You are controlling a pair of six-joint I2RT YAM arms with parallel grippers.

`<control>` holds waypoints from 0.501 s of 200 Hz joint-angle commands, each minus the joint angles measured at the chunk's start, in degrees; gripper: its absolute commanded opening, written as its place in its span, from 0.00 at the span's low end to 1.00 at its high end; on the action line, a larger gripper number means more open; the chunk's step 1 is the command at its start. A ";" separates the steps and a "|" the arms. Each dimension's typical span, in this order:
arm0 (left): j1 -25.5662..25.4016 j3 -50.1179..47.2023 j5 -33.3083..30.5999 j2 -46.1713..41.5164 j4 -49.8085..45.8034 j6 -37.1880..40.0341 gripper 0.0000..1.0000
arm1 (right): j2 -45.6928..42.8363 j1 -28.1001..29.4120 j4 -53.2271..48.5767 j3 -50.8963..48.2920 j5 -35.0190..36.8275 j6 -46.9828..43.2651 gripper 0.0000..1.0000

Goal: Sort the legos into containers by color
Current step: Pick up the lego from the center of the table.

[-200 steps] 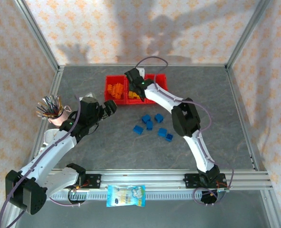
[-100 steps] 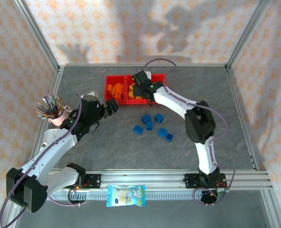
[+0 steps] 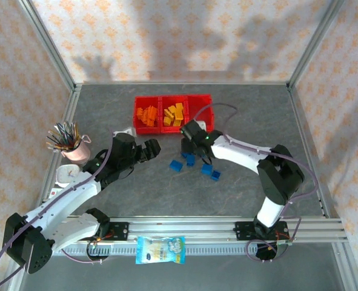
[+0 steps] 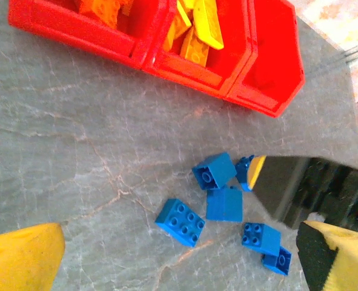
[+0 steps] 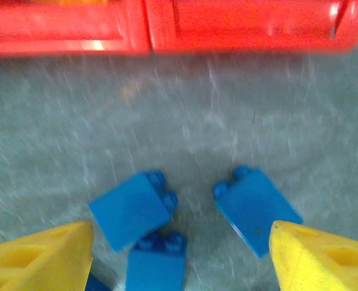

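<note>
The left tool [image 3: 152, 147] and right tool [image 3: 189, 154] hang, the right one lower, near each other, jaws spread wide.

Glossy red plastic containers [image 3: 174, 113], matt stone-look table [image 3: 142, 194]

White-shelled left arm [image 3: 63, 197], matching right arm [image 3: 236, 153], chunky black joints and wrists, thin grey-purple cables looping alongside — bright yellow fingertips [image 4: 21, 257] on both

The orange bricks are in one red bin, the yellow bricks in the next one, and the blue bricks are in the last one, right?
Not quite. The orange bricks and yellow bricks are as you say, but the blue bricks lie on the table, near the last bin, not in it. The top view shows it.
</note>
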 commanded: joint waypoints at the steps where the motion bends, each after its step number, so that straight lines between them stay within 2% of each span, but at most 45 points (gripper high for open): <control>1: -1.12 -2.09 -1.88 -2.18 3.17 -2.93 0.99 | -2.27 1.41 0.85 -3.45 0.65 4.08 0.76; 48: -2.35 -4.83 -1.94 -3.78 5.44 -5.76 0.99 | 0.55 2.85 3.72 -5.20 -0.58 5.68 0.73; 100: -2.50 -4.74 -3.06 -4.04 4.59 -5.47 0.99 | 3.63 2.92 5.25 -3.81 -0.98 4.68 0.63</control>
